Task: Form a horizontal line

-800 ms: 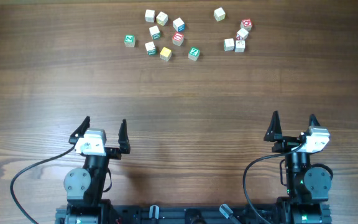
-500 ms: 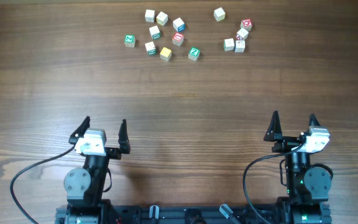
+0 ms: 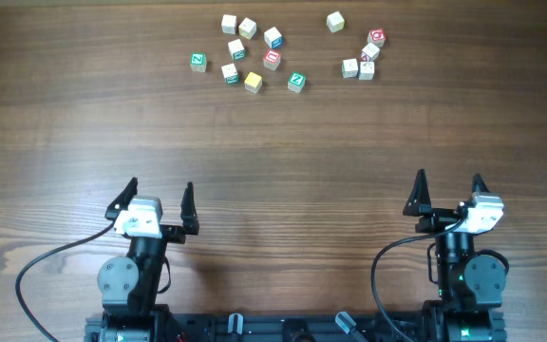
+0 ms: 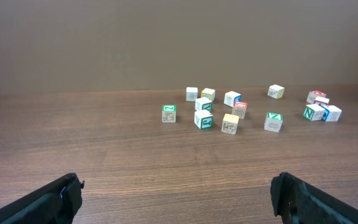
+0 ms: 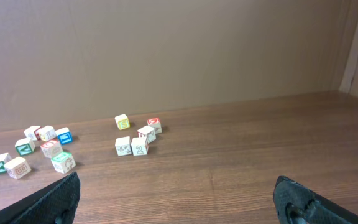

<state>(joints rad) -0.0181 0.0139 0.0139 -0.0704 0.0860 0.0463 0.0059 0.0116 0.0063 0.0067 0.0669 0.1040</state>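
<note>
Several small wooden letter cubes lie loose at the far edge of the table, in a left group (image 3: 250, 52) and a right group (image 3: 365, 55). No row of three touching cubes is in view. In the right group two pale cubes (image 3: 358, 68) touch side by side, with a red-faced cube (image 3: 376, 38) just beyond them. A red-faced cube (image 3: 272, 60) lies in the left group. My left gripper (image 3: 160, 185) and right gripper (image 3: 448, 177) are open and empty, near the front edge, far from the cubes. The wrist views show the same cubes ahead, the left group (image 4: 213, 109) and the touching pair (image 5: 132, 147).
A single pale cube (image 3: 335, 21) lies apart at the back. A green-faced cube (image 3: 198, 62) sits at the left end of the scatter. A brown wall (image 4: 179, 43) stands behind the table. Bare wood table (image 3: 283, 142) lies between grippers and cubes.
</note>
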